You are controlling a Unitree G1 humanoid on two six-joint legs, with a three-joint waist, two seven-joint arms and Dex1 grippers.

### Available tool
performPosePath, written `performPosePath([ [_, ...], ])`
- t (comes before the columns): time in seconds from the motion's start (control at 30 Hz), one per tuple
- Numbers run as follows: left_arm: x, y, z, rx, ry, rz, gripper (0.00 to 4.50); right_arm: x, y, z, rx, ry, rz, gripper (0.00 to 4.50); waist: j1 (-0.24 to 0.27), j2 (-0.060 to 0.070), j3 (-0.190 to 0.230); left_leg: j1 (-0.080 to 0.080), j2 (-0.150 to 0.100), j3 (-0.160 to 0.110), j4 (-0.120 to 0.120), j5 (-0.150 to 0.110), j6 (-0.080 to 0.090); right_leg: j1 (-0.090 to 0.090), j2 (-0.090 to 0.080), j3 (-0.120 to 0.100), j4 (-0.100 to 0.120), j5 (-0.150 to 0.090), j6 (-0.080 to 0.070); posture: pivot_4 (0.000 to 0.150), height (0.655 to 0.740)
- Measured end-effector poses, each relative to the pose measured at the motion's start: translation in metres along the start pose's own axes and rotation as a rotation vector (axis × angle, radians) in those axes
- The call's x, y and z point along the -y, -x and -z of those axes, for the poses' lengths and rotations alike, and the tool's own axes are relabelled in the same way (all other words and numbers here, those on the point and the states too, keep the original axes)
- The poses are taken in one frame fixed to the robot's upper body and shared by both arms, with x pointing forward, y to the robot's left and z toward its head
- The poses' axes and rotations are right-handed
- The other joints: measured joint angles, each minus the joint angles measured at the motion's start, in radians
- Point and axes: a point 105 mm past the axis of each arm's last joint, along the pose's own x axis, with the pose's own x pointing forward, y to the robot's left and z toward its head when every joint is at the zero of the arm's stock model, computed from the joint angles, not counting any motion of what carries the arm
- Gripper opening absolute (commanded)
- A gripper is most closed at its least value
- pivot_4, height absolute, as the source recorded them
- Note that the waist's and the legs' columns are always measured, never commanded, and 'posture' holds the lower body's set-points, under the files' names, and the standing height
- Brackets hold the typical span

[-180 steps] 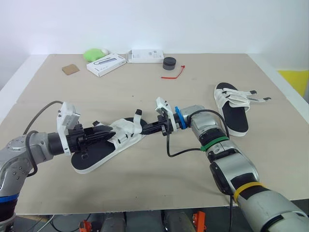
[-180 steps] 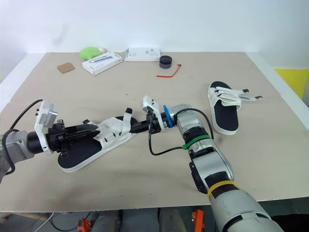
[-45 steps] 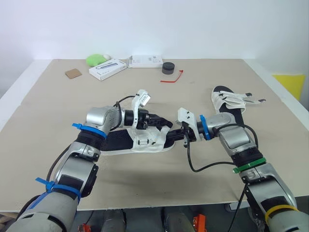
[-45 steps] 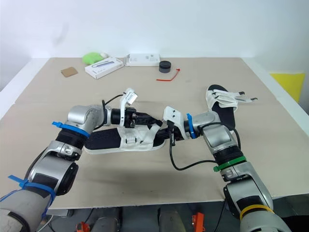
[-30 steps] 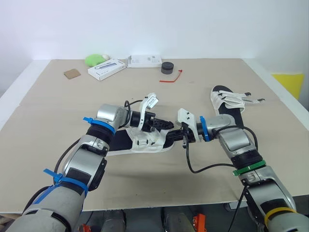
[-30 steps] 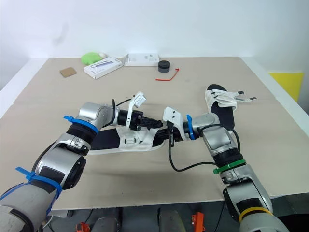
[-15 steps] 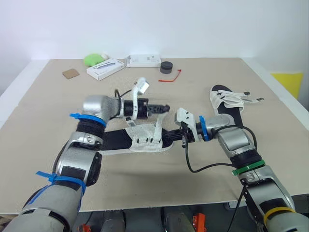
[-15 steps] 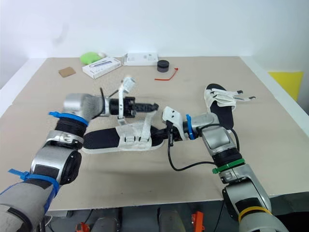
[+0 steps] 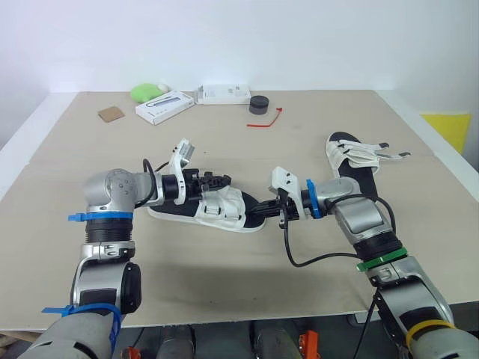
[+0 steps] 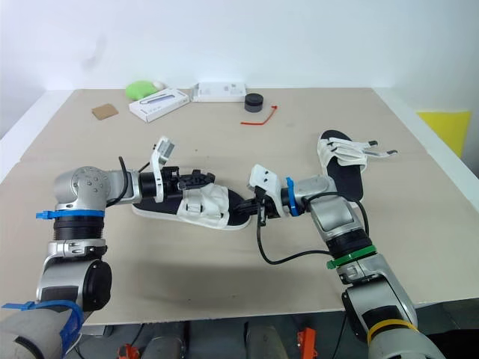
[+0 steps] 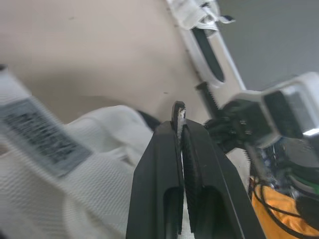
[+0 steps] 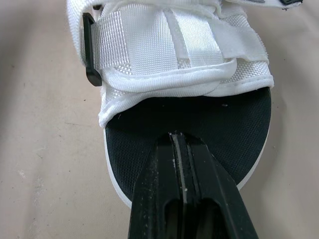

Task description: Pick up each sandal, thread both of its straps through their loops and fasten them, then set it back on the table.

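L gripper [image 11: 178,112] closed, tips above sandal [image 9: 224,209] straps. R gripper [image 12: 178,142] closed, tips at toe end, 3 o'clock side. Prob fastening: you pin toe w/ R, press strap flat w/ L

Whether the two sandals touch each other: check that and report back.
Apart. The left eye view shows bare table between the nearer sandal and the farther sandal.

Head stereo pair: high, facing forward and down over table [image 9: 314,127]; both eyes share whole tabletop. Left wrist camera: close, looking along left gripper [image 11: 179,117] across near sandal [image 11: 99,164] toward far sandal [image 11: 207,50]. Right wrist camera: very close, along right gripper [image 12: 178,142], onto same near sandal's black footbed.
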Motion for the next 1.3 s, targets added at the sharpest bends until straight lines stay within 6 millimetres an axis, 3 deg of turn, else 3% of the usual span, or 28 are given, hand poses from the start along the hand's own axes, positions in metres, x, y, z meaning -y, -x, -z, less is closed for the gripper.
performPosePath([
  [0.23,-0.006,-0.007,-0.001,0.015,0.028,0.015,0.03,0.000,0.001,0.001,-0.001,-0.002,0.003,0.00,0.002,0.000,0.000,0.000,0.000,0.000,0.000,0.000,0.000,0.000,0.000,0.000,0.000,0.000,0.000,0.150,0.7400],
  [0.33,0.008,-0.012,-0.017,0.068,0.032,0.107,0.03,0.000,0.003,0.002,-0.002,-0.002,0.008,0.00,0.006,-0.001,0.000,0.000,0.000,0.000,0.000,0.000,0.000,0.000,0.000,0.000,0.000,0.000,0.000,0.150,0.7400],
  [0.4,0.030,-0.017,-0.029,0.103,0.023,0.226,0.03,-0.001,0.003,0.002,0.001,0.001,0.007,0.00,0.006,0.000,0.000,0.000,0.000,0.000,0.000,-0.001,-0.001,0.000,0.000,0.000,-0.001,-0.001,0.000,0.150,0.7400],
  [0.57,0.032,-0.020,-0.026,0.096,0.037,0.263,0.03,-0.002,0.003,0.001,0.005,-0.001,0.010,0.00,0.005,0.000,0.000,-0.001,0.000,0.000,-0.001,-0.001,-0.001,-0.001,0.000,0.000,-0.001,-0.001,0.000,0.150,0.7400],
  [0.83,-0.013,-0.017,-0.014,0.101,0.117,0.107,0.03,-0.003,0.004,0.002,0.006,-0.008,0.015,0.00,0.007,-0.001,0.000,-0.001,-0.001,0.000,-0.001,-0.001,-0.002,-0.001,0.000,0.000,-0.001,-0.002,0.000,0.150,0.7400],
  [1.17,-0.028,-0.035,-0.004,0.069,0.075,0.021,0.03,-0.004,0.004,0.006,-0.005,-0.026,0.027,0.00,0.008,0.002,-0.007,0.001,-0.002,0.000,0.000,-0.002,-0.003,0.003,-0.002,0.000,-0.001,-0.003,0.001,0.150,0.7400],
  [1.3,-0.027,-0.037,-0.003,0.066,0.058,0.028,1.28,-0.004,0.005,0.007,-0.009,-0.030,0.029,0.00,0.008,0.002,-0.010,0.002,-0.002,0.000,0.000,-0.002,-0.004,0.003,-0.002,0.000,-0.001,-0.003,0.001,0.150,0.7400],
])
